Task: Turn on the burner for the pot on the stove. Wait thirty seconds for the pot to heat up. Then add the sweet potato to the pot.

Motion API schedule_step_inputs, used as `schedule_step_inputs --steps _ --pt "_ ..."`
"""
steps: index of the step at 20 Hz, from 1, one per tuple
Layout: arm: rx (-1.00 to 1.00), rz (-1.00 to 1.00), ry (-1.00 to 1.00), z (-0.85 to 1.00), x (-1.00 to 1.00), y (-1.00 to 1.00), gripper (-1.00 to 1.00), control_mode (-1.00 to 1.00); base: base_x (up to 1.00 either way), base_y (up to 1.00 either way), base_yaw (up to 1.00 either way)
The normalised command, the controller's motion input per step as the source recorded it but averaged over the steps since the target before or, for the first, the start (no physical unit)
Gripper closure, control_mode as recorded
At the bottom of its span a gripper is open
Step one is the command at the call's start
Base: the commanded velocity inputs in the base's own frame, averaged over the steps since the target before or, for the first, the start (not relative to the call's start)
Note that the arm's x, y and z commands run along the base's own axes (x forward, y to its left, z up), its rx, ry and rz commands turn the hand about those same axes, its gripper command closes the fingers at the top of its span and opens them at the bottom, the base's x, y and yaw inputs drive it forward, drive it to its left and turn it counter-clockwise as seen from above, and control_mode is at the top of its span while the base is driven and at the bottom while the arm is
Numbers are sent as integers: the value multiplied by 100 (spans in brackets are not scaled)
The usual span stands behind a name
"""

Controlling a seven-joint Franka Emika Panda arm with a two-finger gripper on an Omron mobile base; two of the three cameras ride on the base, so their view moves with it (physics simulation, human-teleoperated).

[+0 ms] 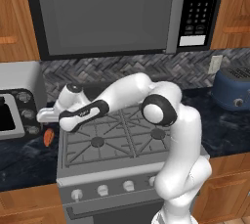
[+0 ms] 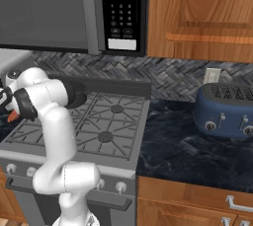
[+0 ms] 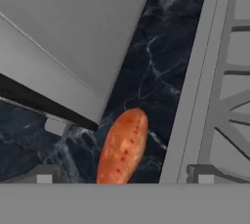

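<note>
- Hand view: the gripper [image 3: 125,179] has its jaws spread wide, the two finger tips [image 3: 44,178] at 7 and 5 o'clock low in the picture, holding nothing. Between them lies the sweet potato [image 3: 123,147] on the dark counter [image 3: 151,66]; the stove [image 3: 222,91] runs along at 3 o'clock and the toaster oven [image 3: 63,37] at 10 o'clock.
- Left base view: the sweet potato [image 1: 48,137] lies at 9 o'clock, just left of the stove [image 1: 117,140], under the hand.
- Right base view: the sweet potato [image 2: 13,116] peeks out at 9 o'clock beside the stove [image 2: 94,131].
</note>
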Motion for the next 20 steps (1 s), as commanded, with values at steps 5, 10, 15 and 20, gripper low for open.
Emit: schedule_step_inputs --steps 5,10,15,20 --pt "0 0 0 0 0 0 -100 -100 0 0 0" --pt "-7 0 0 -14 -24 10 -100 -100 0 0 0" --pt "-16 0 0 -19 -14 28 -100 -100 0 0 0" --pt "0 0 0 0 0 0 -100 -100 0 0 0"
